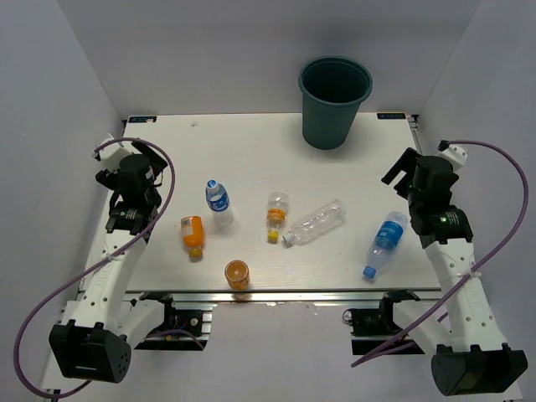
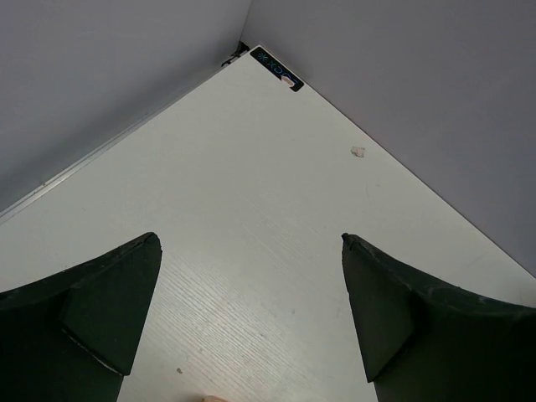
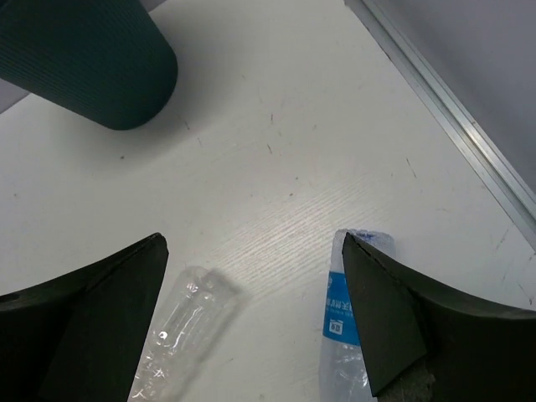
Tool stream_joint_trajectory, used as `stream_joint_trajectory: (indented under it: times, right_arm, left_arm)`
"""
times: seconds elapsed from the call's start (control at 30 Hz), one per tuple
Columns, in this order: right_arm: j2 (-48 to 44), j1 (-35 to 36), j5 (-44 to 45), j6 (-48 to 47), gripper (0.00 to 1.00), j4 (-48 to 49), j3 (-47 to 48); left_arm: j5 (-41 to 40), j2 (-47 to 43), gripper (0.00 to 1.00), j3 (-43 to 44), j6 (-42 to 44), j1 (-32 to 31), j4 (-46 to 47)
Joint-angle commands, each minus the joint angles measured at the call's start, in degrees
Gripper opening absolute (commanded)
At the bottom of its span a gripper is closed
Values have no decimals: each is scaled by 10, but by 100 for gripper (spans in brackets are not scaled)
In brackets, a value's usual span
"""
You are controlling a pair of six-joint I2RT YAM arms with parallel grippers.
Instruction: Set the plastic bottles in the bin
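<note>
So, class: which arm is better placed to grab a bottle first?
Right: the open right hand hangs near the clear blue-labelled plastic bottle and the dark teal round plastic bin; the left hand faces a table corner.

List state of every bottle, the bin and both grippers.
bin: upright
left blue-label bottle: looks upright
right blue-label bottle: lying
left orange bottle: lying
near orange bottle: upright
orange-ended bottle: lying
plain clear bottle: lying
left gripper: open, empty
right gripper: open, empty

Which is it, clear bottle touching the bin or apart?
Apart. Right wrist view shows bare table between the bin and the clear bottle.
</note>
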Motion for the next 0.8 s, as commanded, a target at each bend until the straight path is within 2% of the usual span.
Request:
stream_joint_trajectory:
  times: [0.0, 0.13, 0.33, 0.57, 0.77]
  right_arm:
    - [12, -1, 14, 32, 89, -83, 24]
    - [8, -1, -39, 43, 89, -98, -42]
    - [44, -3, 4, 81, 89, -117, -98]
    - [93, -24, -36, 109, 89, -53, -192]
    - [158, -34, -27, 94, 89, 0, -229]
  left_arm:
    - [3, -16, 98, -5, -7, -1, 4]
    - [8, -17, 98, -13, -8, -1, 9]
    - [-7, -14, 98, -14, -12, -1, 1]
    - [-8, -14, 98, -18, -13, -1, 1]
    - [-4, -18, 98, -21, -19, -1, -3]
